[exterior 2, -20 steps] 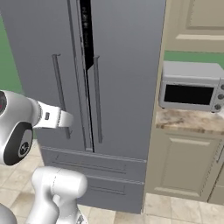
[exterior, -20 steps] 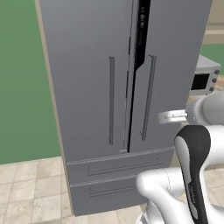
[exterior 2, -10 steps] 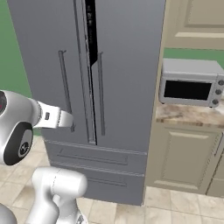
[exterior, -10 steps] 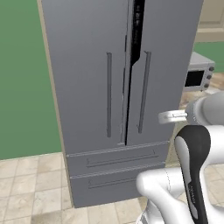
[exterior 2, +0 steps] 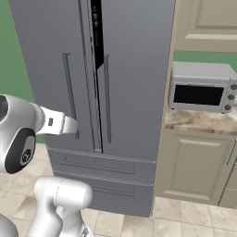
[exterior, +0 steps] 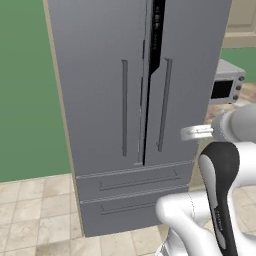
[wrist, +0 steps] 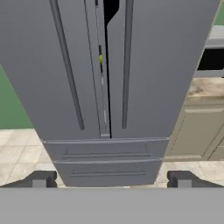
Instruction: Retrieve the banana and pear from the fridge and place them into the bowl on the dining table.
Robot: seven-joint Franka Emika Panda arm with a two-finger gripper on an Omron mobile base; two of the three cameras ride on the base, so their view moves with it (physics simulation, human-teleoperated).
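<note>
Fridge (exterior: 100, 100) mid-frame: you've two doors, two handles, two drawers, one toaster oven (exterior 2: 201, 88) right; tool (wrist: 109, 179) spread apart, empty.

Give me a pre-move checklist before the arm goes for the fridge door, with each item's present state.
1. Claw open and empty: ok.
2. Fridge in front of the arm: ok.
3. Doors open enough to reach in: not ok; only a narrow gap between them.
4. Right door handle free to grasp: ok.
5. Banana and pear located: cannot tell; just a yellow speck in the gap.
6. Microwave beside the fridge out of the door's swing: cannot tell.
</note>
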